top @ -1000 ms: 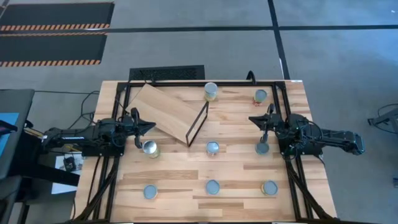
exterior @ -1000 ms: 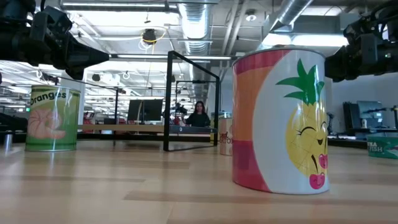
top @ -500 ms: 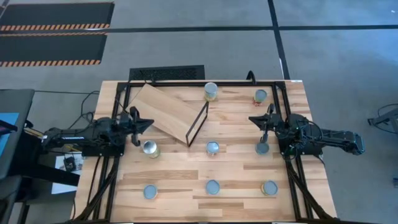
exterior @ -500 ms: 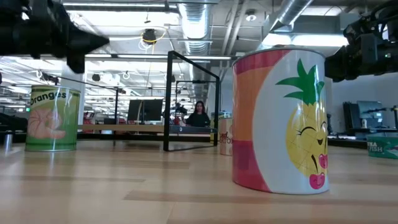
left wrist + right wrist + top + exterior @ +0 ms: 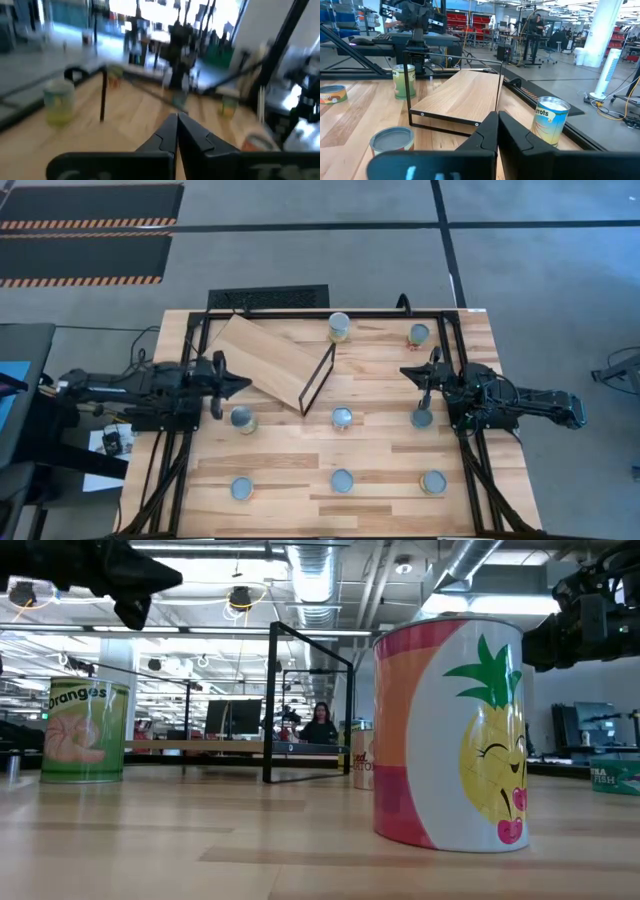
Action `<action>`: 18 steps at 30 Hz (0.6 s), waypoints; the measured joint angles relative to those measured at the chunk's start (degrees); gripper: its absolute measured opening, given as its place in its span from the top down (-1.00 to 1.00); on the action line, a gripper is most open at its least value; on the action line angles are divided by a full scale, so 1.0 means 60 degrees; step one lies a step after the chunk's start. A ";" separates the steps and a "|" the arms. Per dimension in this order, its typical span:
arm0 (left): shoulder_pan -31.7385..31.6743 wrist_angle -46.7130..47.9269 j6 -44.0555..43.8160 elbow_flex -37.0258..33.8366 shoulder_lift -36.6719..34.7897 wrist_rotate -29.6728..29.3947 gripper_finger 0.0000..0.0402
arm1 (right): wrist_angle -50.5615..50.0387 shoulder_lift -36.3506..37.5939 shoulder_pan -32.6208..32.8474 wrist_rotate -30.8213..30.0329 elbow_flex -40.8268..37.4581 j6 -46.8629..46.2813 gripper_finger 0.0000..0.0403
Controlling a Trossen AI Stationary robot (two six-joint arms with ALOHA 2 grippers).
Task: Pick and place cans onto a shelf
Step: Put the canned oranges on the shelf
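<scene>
A: Where are the cans?

B: All on the table [image 5: 290, 455], none on the shelf [image 5: 268, 360]. The shelf lies tilted at the back left, its black frame [image 5: 319, 378] facing the middle. Three cans sit in the front row, three across the middle, two along the back edge.

A: Which one is closest to a claw?

B: Two candidates. The left claw [image 5: 236, 385] hangs just behind the green can [image 5: 241, 418], tips pointing toward the shelf. The right claw [image 5: 412, 372] hangs just behind and a little inward of the can at mid right [image 5: 421, 418].

A: Are the claws ready to grab?

B: No. Both are pressed together and empty; each wrist view shows the two fingers meeting.

A: So what does the next move turn on?

B: I judge the left arm is better placed: its can stands beside the shelf, so the carry is short. The can stands upright, axis vertical, and lies toward the front from the claw. The claw would have to spread first, then come down around it.
</scene>
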State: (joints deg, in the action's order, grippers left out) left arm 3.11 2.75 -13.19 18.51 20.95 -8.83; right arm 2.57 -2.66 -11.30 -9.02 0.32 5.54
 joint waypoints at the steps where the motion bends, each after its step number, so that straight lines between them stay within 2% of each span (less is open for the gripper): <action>1: 0.0115 0.0403 -0.0066 0.0325 0.0459 -0.0030 1.00 | 0.0000 -0.0002 0.0001 0.0000 0.0000 -0.0003 0.86; 12: 0.1403 0.6152 -0.2059 0.4490 0.4981 -0.0391 1.00 | 0.0000 -0.0001 0.0000 0.0000 0.0003 -0.0004 0.86; 18: 0.2880 0.9178 -0.3665 0.6394 0.6852 -0.0826 1.00 | 0.0000 0.0000 0.0000 0.0000 0.0002 -0.0003 0.86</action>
State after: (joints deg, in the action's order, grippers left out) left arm 20.39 57.82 -35.19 56.87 62.06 -13.78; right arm 2.57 -2.67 -11.30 -9.02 0.33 5.52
